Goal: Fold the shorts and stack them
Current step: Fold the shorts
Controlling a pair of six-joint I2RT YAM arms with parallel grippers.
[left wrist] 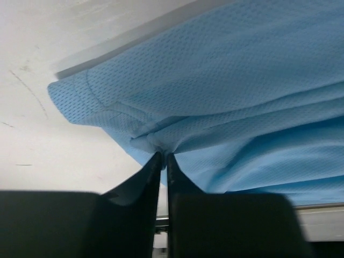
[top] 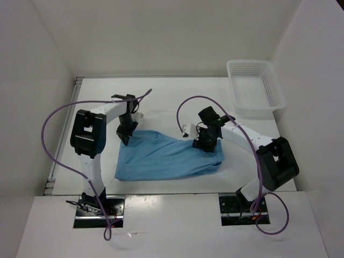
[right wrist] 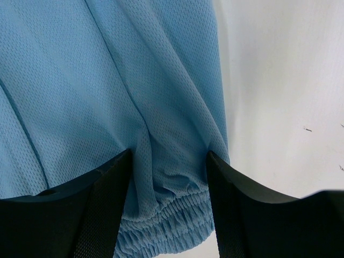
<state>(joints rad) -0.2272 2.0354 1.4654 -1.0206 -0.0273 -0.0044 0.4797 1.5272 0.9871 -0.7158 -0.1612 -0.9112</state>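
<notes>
Over the shorts (top: 166,158): left gripper (left wrist: 163,156) pinched nearly closed on a fabric fold; right gripper (right wrist: 168,158) wide, straddling the waistband (right wrist: 172,217), not clamped.

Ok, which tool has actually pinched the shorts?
The left tool: its fingers are closed together on a gathered fold of the shorts. The right tool stands open, its fingers apart on either side of the waistband.

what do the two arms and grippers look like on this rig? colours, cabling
Left arm and right arm match: white links, chunky black joint housings. A purple cable loops from each base up to the wrist. Left gripper and right gripper are black, with plain tapering black fingers. No markings legible.
</notes>
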